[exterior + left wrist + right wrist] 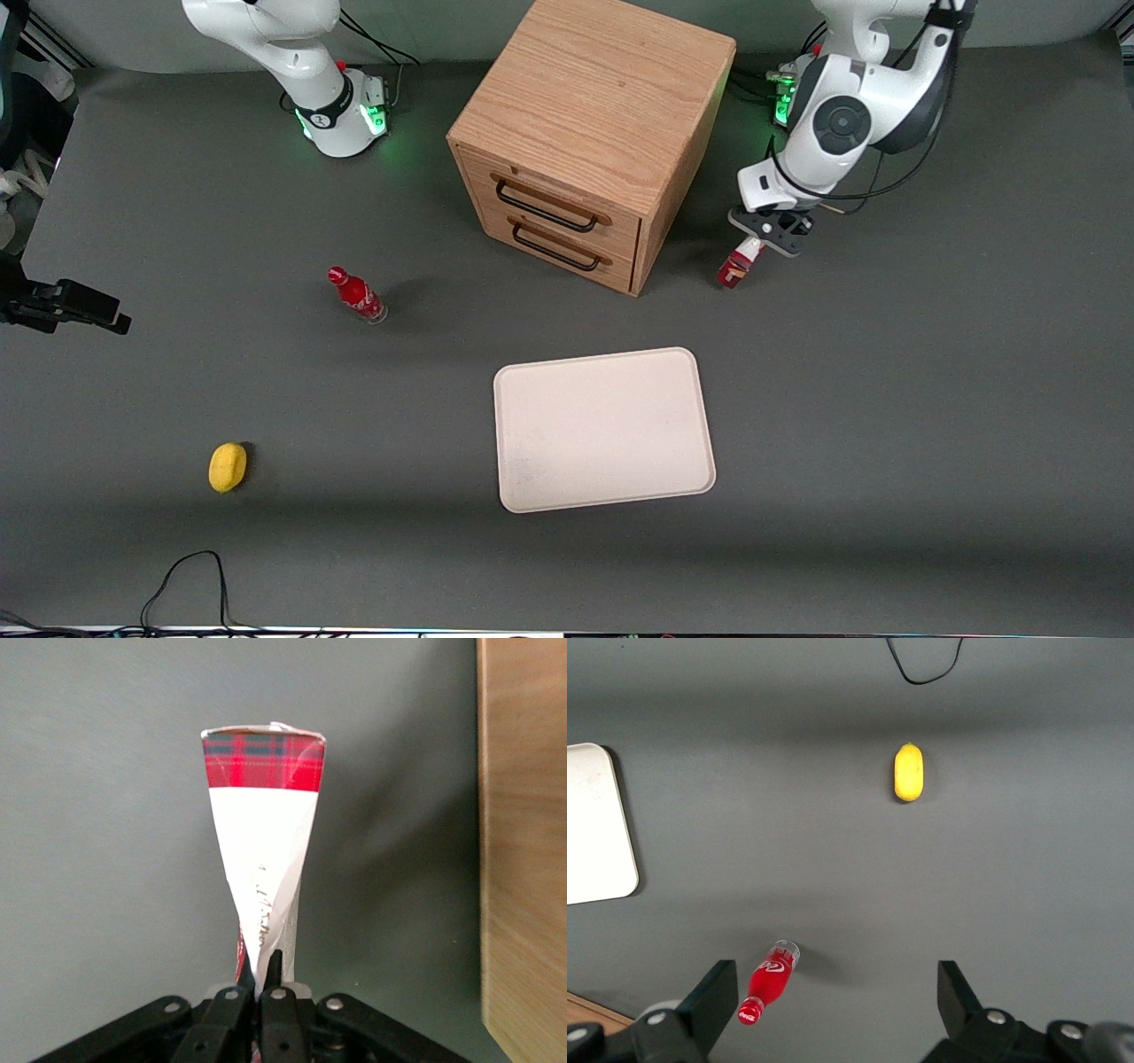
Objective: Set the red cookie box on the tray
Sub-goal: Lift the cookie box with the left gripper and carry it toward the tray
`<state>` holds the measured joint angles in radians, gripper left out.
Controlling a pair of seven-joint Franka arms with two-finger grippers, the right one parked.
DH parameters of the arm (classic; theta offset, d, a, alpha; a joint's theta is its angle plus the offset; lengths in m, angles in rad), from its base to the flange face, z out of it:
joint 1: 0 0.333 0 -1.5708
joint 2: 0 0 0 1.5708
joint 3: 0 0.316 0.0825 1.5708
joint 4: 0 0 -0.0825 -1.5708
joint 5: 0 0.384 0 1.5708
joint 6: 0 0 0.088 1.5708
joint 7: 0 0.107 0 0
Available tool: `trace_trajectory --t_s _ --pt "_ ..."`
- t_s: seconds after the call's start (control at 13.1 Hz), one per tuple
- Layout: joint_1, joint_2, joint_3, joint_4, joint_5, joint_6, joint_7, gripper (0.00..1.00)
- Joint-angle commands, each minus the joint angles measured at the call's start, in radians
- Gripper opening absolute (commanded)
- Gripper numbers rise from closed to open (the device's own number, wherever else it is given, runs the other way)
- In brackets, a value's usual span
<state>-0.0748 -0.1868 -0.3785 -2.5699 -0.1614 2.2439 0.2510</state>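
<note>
My left gripper (764, 236) is shut on one end of the red cookie box (735, 267), beside the wooden cabinet on the working arm's side. The box hangs steeply from the fingers, its lower end close to the table. In the left wrist view the red cookie box (264, 842) shows a white patch and a red tartan end pointing away from the gripper (266, 973), whose fingers pinch it tightly. The cream-white tray (604, 429) lies flat and bare, nearer to the front camera than the gripper and the cabinet. A corner of the tray (594, 824) shows in the right wrist view.
A wooden two-drawer cabinet (585, 133) stands close beside the held box; its side (527, 842) fills one edge of the left wrist view. A small red bottle (357, 295) and a yellow lemon-like object (228, 466) lie toward the parked arm's end. A black cable (186, 576) loops at the front edge.
</note>
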Motion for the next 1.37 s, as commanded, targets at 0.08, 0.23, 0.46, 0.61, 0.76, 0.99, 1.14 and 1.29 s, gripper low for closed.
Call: trace_trajectory --t_s 0.08,0.23,0.46,0.61,0.76,0.99,1.14,1.29 --pt "0.001 -0.004 0.096 0.273 0.026 -0.24 -0.012 0.0" --pt "-0.006 0.047 0.15 0.457 0.026 -0.379 -0.038 0.0" --pt "-0.022 0.163 0.173 0.75 0.025 -0.584 -0.143 0.0" --pt "-0.058 0.266 0.173 0.943 0.025 -0.677 -0.272 0.0" --pt "-0.118 0.412 0.173 1.179 0.022 -0.769 -0.419 0.0" --pt "-0.224 0.635 0.174 1.483 0.023 -0.836 -0.658 0.0" --pt "-0.279 0.763 0.179 1.592 0.046 -0.822 -0.766 0.0" --pt "-0.312 0.831 0.181 1.617 0.129 -0.785 -0.788 0.0"
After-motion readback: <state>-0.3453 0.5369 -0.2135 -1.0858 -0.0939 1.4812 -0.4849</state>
